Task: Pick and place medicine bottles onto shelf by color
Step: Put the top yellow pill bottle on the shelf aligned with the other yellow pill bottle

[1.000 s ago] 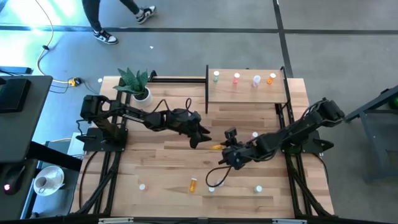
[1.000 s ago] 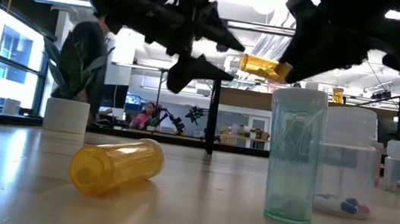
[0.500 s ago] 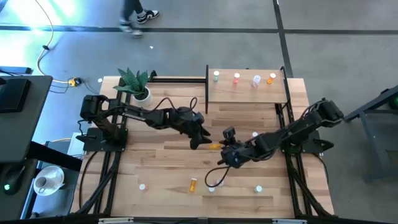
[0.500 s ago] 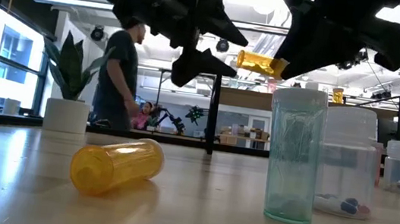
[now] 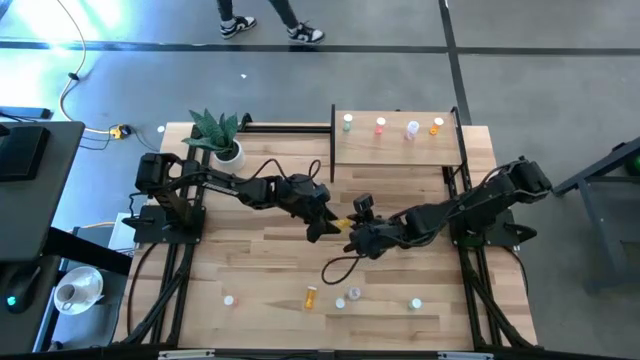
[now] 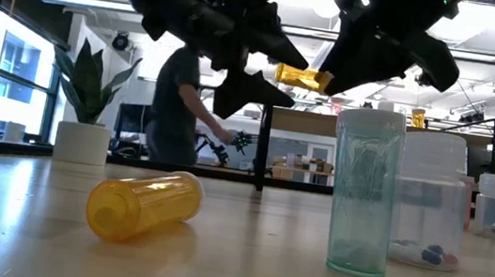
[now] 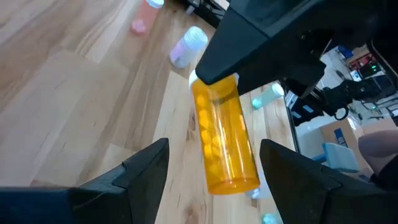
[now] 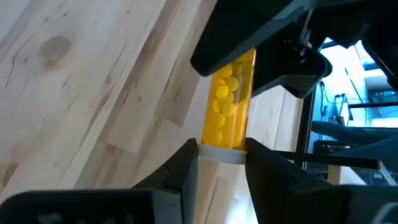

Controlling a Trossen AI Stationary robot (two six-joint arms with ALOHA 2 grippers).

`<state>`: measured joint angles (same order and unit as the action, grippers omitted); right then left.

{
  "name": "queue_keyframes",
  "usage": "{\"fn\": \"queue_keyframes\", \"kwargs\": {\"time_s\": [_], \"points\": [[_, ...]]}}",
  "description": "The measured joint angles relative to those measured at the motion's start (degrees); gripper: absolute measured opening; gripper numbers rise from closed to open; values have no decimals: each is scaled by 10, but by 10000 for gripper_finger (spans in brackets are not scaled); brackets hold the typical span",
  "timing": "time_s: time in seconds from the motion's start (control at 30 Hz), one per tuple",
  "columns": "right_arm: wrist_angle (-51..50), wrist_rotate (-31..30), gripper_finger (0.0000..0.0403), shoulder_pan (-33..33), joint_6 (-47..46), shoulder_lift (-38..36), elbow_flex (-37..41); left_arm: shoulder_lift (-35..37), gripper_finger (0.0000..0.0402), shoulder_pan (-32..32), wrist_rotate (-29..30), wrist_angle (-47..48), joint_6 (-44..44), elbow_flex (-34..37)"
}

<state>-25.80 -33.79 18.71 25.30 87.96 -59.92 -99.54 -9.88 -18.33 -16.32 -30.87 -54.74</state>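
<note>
An orange pill bottle [image 5: 345, 222] with a white cap hangs above the table's middle. My right gripper [image 5: 357, 228] is shut on it. My left gripper [image 5: 327, 219] is open; its two fingers [image 7: 149, 165] stand on either side of the bottle's base end [image 7: 233, 177] without touching it. In the low view the bottle [image 6: 295, 75] lies level between both grippers. The shelf [image 5: 395, 148] at the far right carries a green, a pink, a white and an orange bottle, all upright. My right gripper pinches the bottle's white cap end [image 8: 221, 154] between its two fingers. The fingers come slanting down from the table's right side. The bottle sticks straight out past the fingertips toward my left gripper, roughly level and lifted clear of the table.
Near the front edge an orange bottle [image 5: 310, 296] lies on its side, with a teal one [image 5: 353, 292] and small white-capped ones [image 5: 229, 299] [image 5: 416, 302] standing nearby. A potted plant [image 5: 226, 148] stands at the far left. A person walks beyond the table's far edge.
My right gripper has carried the orange bottle toward the table's left and far edges, bringing its base end between my left gripper's open fingers. The bottle has stayed level and clear of the table. A person has walked past behind the table.
</note>
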Motion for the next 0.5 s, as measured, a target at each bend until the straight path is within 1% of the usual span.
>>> {"fn": "queue_keyframes", "kwargs": {"time_s": [0.4,0.5], "points": [[0,2,99,0,5,0,0,0,241,-13,-6,-6,0,0],[0,2,99,0,5,0,0,0,233,-13,-6,-6,0,0]]}}
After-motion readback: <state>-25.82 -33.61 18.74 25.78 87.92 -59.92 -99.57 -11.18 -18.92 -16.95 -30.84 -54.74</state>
